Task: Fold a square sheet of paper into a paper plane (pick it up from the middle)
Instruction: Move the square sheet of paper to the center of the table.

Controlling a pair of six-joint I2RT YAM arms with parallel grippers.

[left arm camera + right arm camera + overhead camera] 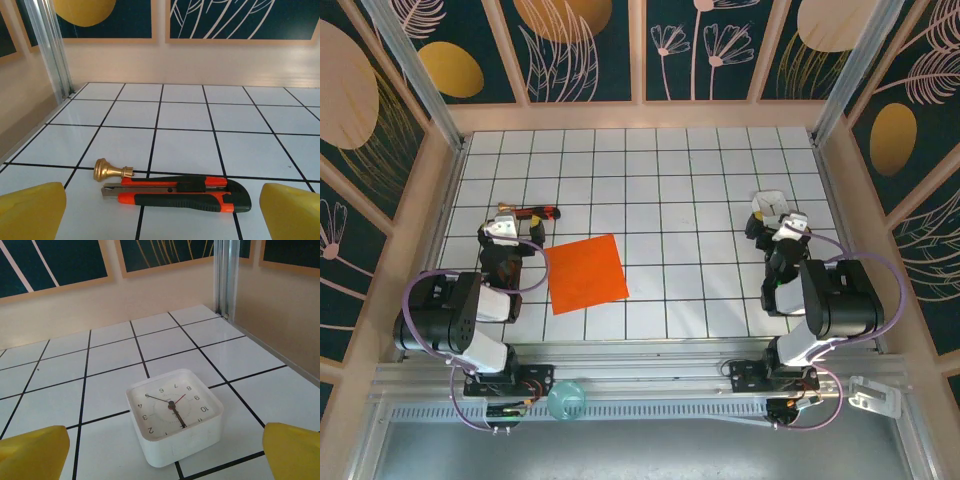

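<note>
White tiled table (700,180), black grid. Flat at 8 o'clock from centre: orange-red square sheet of paper (585,272). At 9 o'clock: red-and-black utility knife (175,195), brass knob (105,170) just beside. At 3 o'clock: white square clock (172,412), face up.

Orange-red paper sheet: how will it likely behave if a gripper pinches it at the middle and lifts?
The square sheet of paper lies dead flat and thin, so it will probably droop around the pinch. On the glossy tiled table it may slide rather than lift.

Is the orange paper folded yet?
Not folded, spread flat: the thin orange-red square paper sheet lies on the white tiled table, four corners showing, no crease visible.
</note>
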